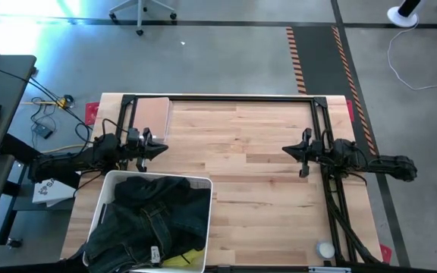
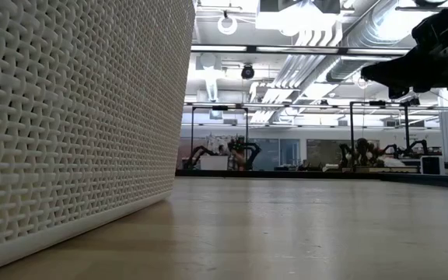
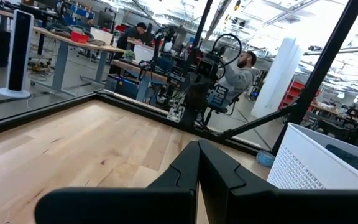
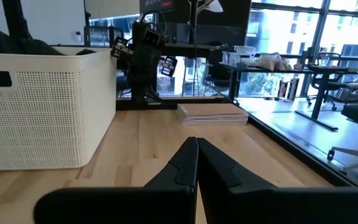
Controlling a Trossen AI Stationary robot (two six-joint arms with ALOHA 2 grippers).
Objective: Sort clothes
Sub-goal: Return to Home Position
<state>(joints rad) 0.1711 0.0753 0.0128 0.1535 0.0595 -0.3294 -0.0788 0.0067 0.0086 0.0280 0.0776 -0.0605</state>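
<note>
As jeans (image 1: 149, 218) fill bin (image 1: 201, 180), left end effector (image 1: 163, 149) and right end effector (image 1: 286, 150) hang closed.

The counter (image 1: 256, 159) middle lies open between the arms; the white bin (image 1: 165, 177) of clothes (image 1: 150, 220) blocks one left-side corner.

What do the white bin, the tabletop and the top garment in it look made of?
The bin looks like moulded plastic, matt off-white, walls pierced in a fine lattice. The tabletop looks like jointed wood strips, pale, lightly glossy. The top garment looks like dark denim: stitched seams, a tag.
</note>
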